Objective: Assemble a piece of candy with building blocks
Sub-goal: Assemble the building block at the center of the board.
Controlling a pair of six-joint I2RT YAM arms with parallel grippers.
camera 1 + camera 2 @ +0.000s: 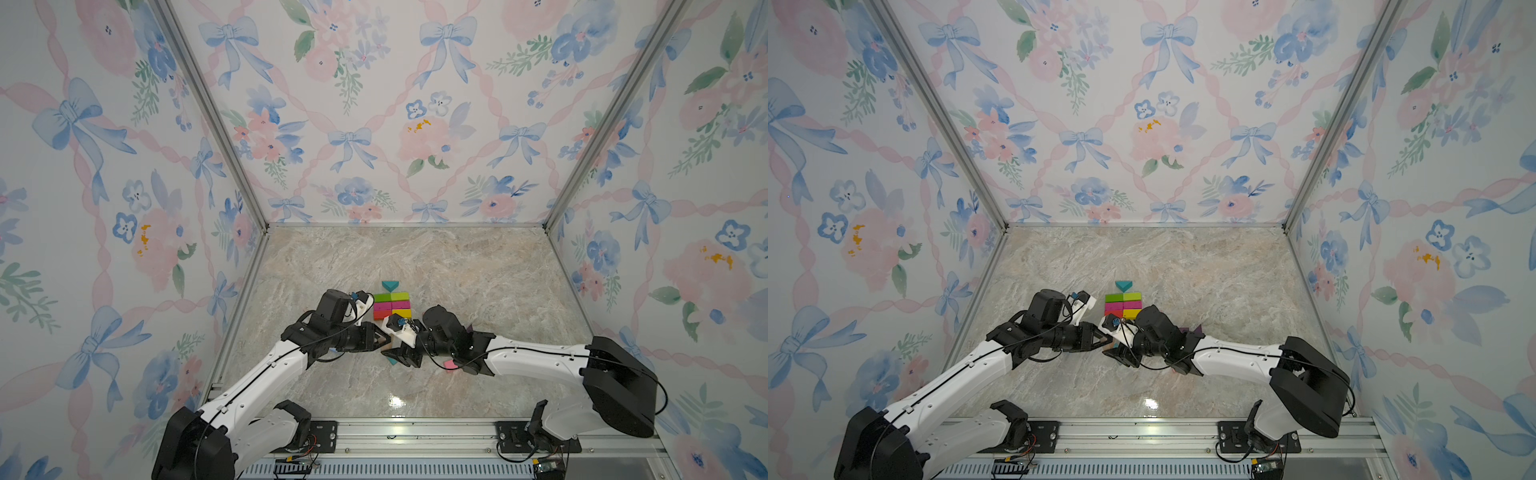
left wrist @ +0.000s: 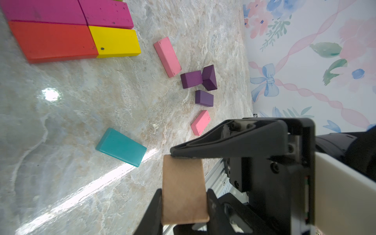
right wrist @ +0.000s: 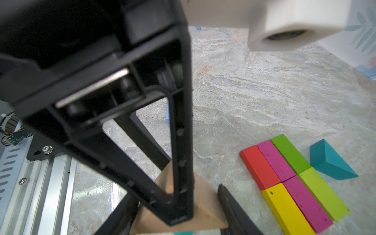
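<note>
A tan wedge (image 2: 183, 187) hangs above the table between both arms, near the front of the block group. My left gripper (image 2: 184, 203) is shut on its two flat faces. My right gripper (image 3: 177, 195) comes from the opposite side, and its fingers (image 2: 223, 140) press on the wedge's (image 3: 205, 207) ends. In both top views the left gripper (image 1: 384, 343) and right gripper (image 1: 399, 357) meet tip to tip. Behind them lies a flat grid of building blocks (image 1: 390, 307): green, lime, two magenta, red (image 3: 258, 166) and yellow (image 3: 284, 209). A teal wedge (image 3: 329, 160) sits at its far end.
Loose on the marble under the right arm lie two pink blocks (image 2: 166, 57) (image 2: 200, 123), three purple blocks (image 2: 204, 98) and a teal block (image 2: 121, 146). A light blue block (image 3: 167, 114) lies beneath the left gripper. The metal rail (image 1: 415, 432) runs along the front edge.
</note>
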